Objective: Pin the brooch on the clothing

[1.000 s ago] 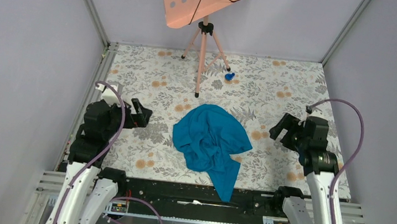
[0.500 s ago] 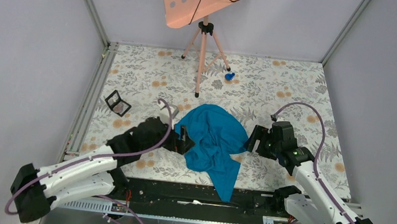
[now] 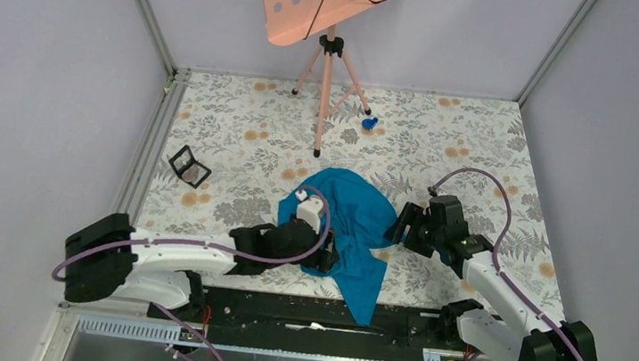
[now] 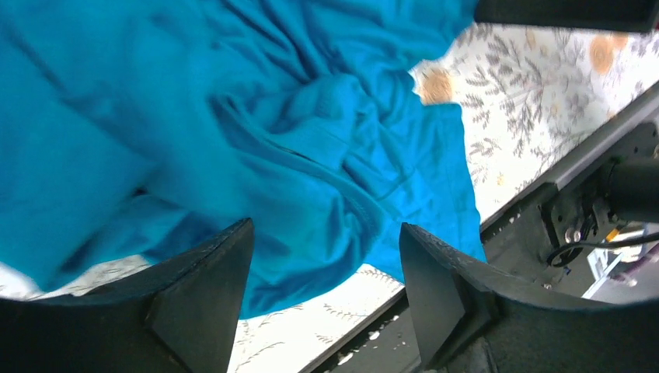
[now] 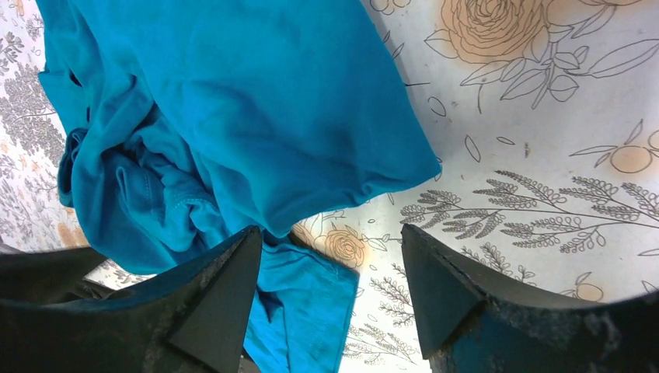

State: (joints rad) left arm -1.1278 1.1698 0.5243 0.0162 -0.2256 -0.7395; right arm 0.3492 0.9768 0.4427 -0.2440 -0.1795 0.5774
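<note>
**A:** What do we record at the far left?

**B:** A black frame [image 3: 189, 166] lies flat on the mat [image 3: 241, 127], well apart from both arms.

**A:** And the left claw?

**B:** We find the left claw [image 4: 326, 225] low over the near-left part of the shirt [image 3: 350, 212]. The jaws stand wide and there is nothing between them. The wrist view is blurred, so we cannot tell whether the fingers touch the cloth.

**A:** The shirt itself?

**B:** It lies crumpled in a heap at mid-mat. One tail hangs over the black rail [image 3: 285, 307] at the near edge. We cannot pick out the brooch in any view.

**A:** The right claw?

**B:** We note the right claw [image 5: 330, 229] just beside the shirt's right edge, also wide and holding nothing. From the wrist, one finger sits over the cloth's edge and the other over bare mat.

**A:** Surface and room?

**B:** The mat is pale with grey leaves and orange flowers. At the back stands a pink stand [image 3: 327, 74] on three legs with a tilted perforated top. A small blue lump [image 3: 368, 123] lies near its right foot. Plain grey walls [image 3: 41, 71] close in the left, back and right sides.
</note>
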